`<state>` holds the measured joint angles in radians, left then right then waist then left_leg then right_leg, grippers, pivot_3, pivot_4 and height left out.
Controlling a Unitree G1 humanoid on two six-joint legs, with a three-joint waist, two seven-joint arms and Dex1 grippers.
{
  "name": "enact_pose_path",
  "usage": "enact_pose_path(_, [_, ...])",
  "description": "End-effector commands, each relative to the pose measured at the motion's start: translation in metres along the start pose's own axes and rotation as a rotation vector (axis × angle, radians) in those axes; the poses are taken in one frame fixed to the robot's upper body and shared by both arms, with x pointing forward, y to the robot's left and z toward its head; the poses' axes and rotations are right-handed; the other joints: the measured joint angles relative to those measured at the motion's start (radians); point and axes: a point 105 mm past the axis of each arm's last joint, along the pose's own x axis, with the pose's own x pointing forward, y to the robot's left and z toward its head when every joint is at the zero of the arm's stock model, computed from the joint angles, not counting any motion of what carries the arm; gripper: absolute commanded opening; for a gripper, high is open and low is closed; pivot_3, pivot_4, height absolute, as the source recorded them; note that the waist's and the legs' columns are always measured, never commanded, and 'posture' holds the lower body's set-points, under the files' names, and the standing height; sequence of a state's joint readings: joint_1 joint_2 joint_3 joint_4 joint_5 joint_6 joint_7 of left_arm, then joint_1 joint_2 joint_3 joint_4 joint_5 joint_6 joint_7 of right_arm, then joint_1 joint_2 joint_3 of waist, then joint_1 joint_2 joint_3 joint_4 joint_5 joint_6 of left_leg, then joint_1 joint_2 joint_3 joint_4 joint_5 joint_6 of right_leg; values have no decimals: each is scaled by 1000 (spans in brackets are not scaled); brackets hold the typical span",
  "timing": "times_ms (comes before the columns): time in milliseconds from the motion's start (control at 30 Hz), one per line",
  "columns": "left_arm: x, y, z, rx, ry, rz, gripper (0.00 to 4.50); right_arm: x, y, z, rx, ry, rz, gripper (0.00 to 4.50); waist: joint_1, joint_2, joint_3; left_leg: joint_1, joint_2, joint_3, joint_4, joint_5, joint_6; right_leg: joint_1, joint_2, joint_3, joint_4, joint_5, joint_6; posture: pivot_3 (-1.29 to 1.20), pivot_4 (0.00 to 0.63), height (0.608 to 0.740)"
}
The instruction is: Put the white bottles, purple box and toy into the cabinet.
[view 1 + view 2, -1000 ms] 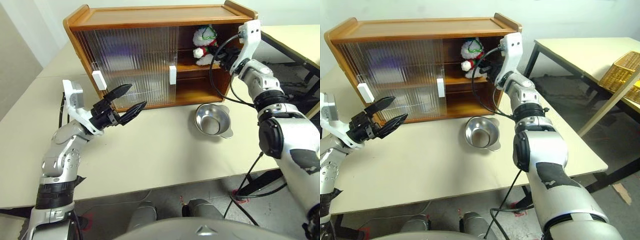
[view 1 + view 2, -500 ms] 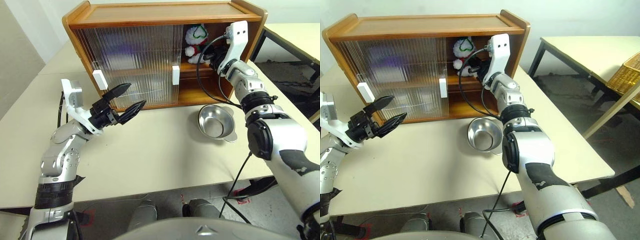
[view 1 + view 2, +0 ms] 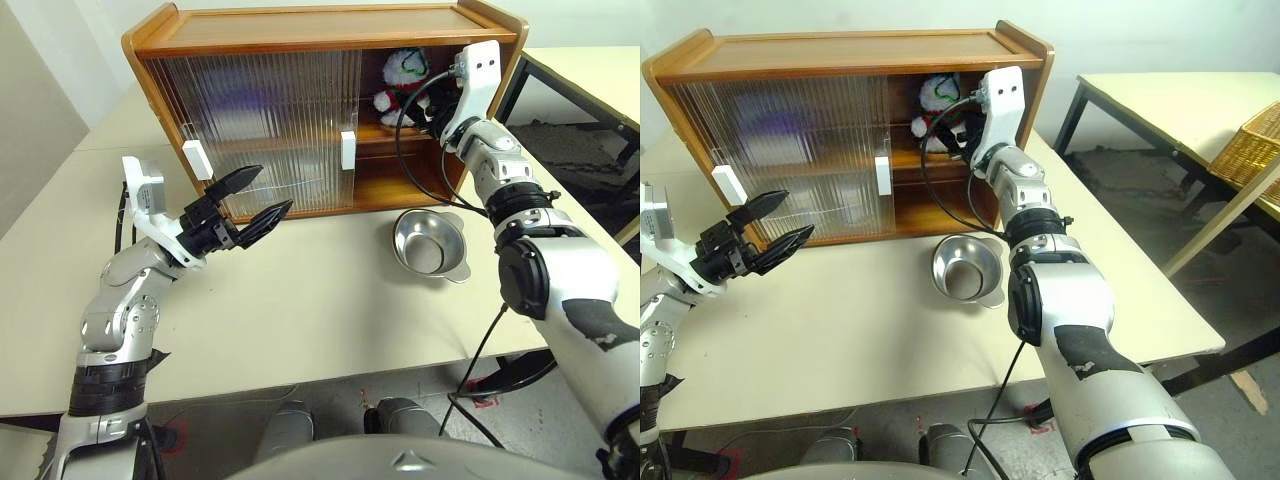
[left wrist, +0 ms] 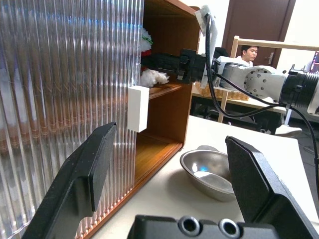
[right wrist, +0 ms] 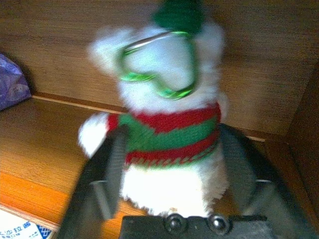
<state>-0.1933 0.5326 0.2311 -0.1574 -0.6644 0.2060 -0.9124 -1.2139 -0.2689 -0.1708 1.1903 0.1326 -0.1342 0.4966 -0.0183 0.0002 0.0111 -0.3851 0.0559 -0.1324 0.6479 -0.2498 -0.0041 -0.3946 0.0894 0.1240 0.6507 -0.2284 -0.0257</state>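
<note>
A wooden cabinet [image 3: 300, 30] stands on a pale counter [image 3: 330, 300], its right side open. The plush toy [image 5: 167, 129] sits upright on the upper shelf, between the spread fingers of the right pincer [image 5: 169, 164], which flank it without visibly clamping. The left pincer [image 3: 255, 200] hovers open before the ribbed sliding doors. A metal bowl [image 3: 430, 243] rests just beside the cabinet

Open right bay, blocked left side

Ribbed sliding doors [image 3: 265, 130] closing off the left and middle of the cabinet [image 3: 320, 30]; right bay open, upper shelf taken by the toy [image 5: 169, 134] with the right gripper [image 5: 172, 149] fingers spread either side, lower shelf [image 3: 385, 185] bare. Silver bowl [image 3: 430, 245] on the tabletop [image 3: 300, 300] just before the opening; wide bare tabletop ahead of the left gripper [image 3: 255, 200].
</note>
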Motion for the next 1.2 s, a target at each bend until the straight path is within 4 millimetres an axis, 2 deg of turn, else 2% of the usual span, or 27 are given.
enact_pose_path(33, [2,0,0,2,0,-9,4500,0,-1,4,-11,2,3,4476,0,0,0,0,0,0,0,0,0,0,0,0,0,0,0,1,0,740])
enact_pose_path(300, [3,0,0,0,0,-17,4500,-4,-3,17,-6,-40,41,4476,-1,0,0,0,0,1,0,0,0,0,0,0,0,0,0,-2,0,740])
enact_pose_path(433, [3,-1,-1,-3,3,-23,4500,-13,-2,19,-13,-51,82,4476,-1,-1,0,1,0,1,0,0,0,1,0,0,0,0,0,-9,0,740])
enact_pose_path(567, [2,-1,-2,-6,5,-27,4500,-35,2,13,-14,-34,137,4476,-1,-1,-1,2,0,2,2,0,0,3,1,0,0,0,0,-21,0,740])
enact_pose_path(733, [2,0,-2,-10,9,-34,4500,-74,10,4,31,6,198,4476,-5,-1,-1,4,-7,6,8,0,-1,7,4,-1,1,0,1,-38,0,740])
enact_pose_path(867, [2,0,-4,-17,12,-41,4500,-99,4,-2,87,41,193,4476,-11,-1,-1,5,-9,5,11,0,0,10,5,-1,0,-6,5,-50,0,740])
enact_pose_path(1033, [3,1,-4,-18,12,-45,4500,-118,-10,-11,231,78,165,4476,-14,-1,0,12,-14,3,13,3,3,19,4,2,1,-5,8,-53,0,740])
enact_pose_path(1200, [2,1,-4,-19,13,-44,4500,-138,-24,-28,604,117,144,4476,-17,-2,0,19,-15,1,12,2,2,25,3,2,0,-5,8,-43,0,740])
